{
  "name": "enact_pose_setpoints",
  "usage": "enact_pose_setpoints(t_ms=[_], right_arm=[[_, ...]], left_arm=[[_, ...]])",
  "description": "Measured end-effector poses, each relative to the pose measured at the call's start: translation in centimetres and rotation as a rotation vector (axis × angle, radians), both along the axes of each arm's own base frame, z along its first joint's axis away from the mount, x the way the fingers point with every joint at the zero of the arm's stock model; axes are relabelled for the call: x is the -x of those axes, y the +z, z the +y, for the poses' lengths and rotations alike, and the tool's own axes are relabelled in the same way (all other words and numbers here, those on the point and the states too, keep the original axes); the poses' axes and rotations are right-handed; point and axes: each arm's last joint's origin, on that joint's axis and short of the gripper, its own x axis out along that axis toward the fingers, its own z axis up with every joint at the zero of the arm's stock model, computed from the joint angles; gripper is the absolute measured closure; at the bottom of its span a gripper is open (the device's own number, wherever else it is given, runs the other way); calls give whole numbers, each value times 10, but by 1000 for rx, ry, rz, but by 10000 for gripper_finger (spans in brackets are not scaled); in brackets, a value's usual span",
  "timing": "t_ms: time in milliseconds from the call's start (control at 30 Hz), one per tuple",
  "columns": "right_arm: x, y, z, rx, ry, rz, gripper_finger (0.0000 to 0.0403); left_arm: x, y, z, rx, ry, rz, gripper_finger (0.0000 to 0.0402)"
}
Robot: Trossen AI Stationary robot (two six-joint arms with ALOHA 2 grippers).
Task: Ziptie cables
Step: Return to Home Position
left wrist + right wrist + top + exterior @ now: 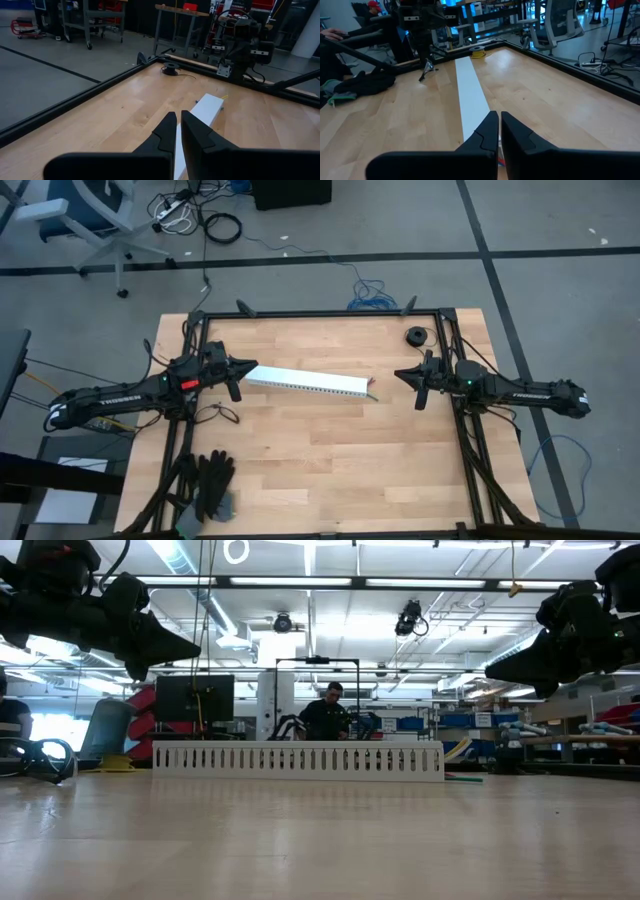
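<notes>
The cable duct (308, 383) is white, its side wall patterned with a row of narrow vertical slots. At its end, the cables (463, 778) show green and red. The bench (330, 470) is pale blond wood laid in plank strips, framed in black. The gloves (210, 483) by its left edge are black, as is the spool (415, 335) by its right edge.

High view: straight down on the whole table (320, 470). Low view: at tabletop height, level, broadside to the white duct (297, 760), with the room behind. Wrist views: close over the left gripper (178, 114) and right gripper (498, 114), facing each other along the duct, which all four views share.
</notes>
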Motion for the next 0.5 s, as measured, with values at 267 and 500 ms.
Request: enact_pose_setpoints(t_ms=[267,500], right_arm=[[0,0,0,0,0,0,398],[0,0,0,0,0,0,396]], left_arm=[[0,0,0,0,0,0,401],[0,0,0,0,0,0,401]])
